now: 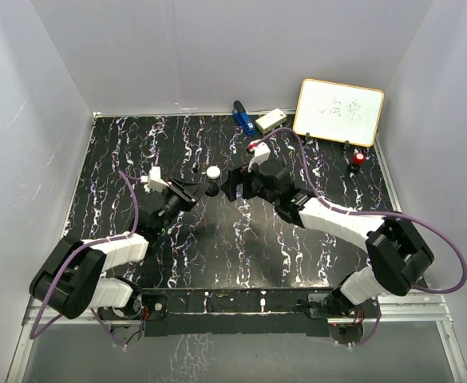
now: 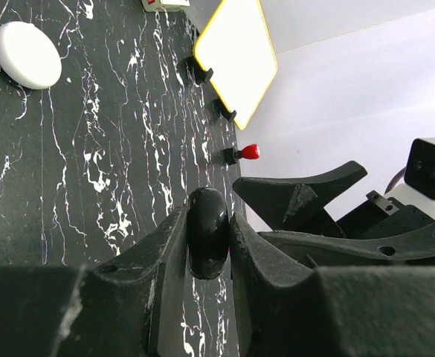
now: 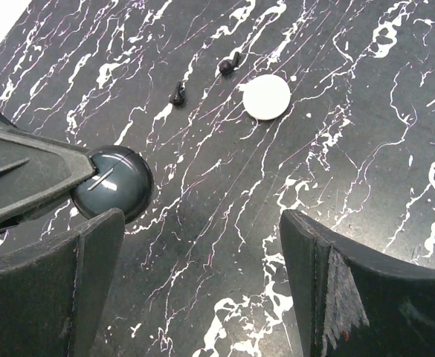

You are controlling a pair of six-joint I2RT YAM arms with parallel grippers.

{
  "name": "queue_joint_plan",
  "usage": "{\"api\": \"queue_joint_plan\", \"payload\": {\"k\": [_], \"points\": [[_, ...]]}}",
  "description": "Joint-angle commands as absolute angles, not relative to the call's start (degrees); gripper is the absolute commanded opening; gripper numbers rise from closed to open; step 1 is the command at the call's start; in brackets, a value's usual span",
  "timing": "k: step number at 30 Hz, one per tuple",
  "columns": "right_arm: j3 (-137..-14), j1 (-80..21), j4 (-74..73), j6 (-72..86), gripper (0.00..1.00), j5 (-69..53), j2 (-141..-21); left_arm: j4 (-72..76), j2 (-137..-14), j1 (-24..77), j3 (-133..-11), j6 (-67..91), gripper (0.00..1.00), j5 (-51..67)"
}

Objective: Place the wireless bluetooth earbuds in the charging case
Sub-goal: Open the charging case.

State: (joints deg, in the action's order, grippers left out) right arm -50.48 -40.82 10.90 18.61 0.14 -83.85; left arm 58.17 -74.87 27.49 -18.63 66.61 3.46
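My left gripper is shut on a dark, glossy, round charging case and holds it edge-on well above the black marbled table. In the right wrist view the case sits at the left, pinched by the left fingers. My right gripper is open and empty, its near finger beside the case. Two tiny dark earbuds lie on the table beyond it, next to a white round puck. From above, the two grippers meet at mid-table below the puck.
A small whiteboard stands at the back right, with a red-topped object in front of it. A blue object and a small white box lie at the back edge. White walls enclose the table.
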Motion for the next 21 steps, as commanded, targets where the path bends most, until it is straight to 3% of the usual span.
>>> {"api": "queue_joint_plan", "payload": {"k": [1, 21], "points": [[-54.07, -41.68, 14.1, 19.27, 0.84, 0.18, -85.59, 58.54, -72.82, 27.32, -18.75, 65.55, 0.0, 2.8], [-56.28, -43.86, 17.43, 20.07, 0.84, 0.04, -92.96, 56.49, -69.05, 27.24, -17.9, 65.33, 0.0, 1.8]]}}
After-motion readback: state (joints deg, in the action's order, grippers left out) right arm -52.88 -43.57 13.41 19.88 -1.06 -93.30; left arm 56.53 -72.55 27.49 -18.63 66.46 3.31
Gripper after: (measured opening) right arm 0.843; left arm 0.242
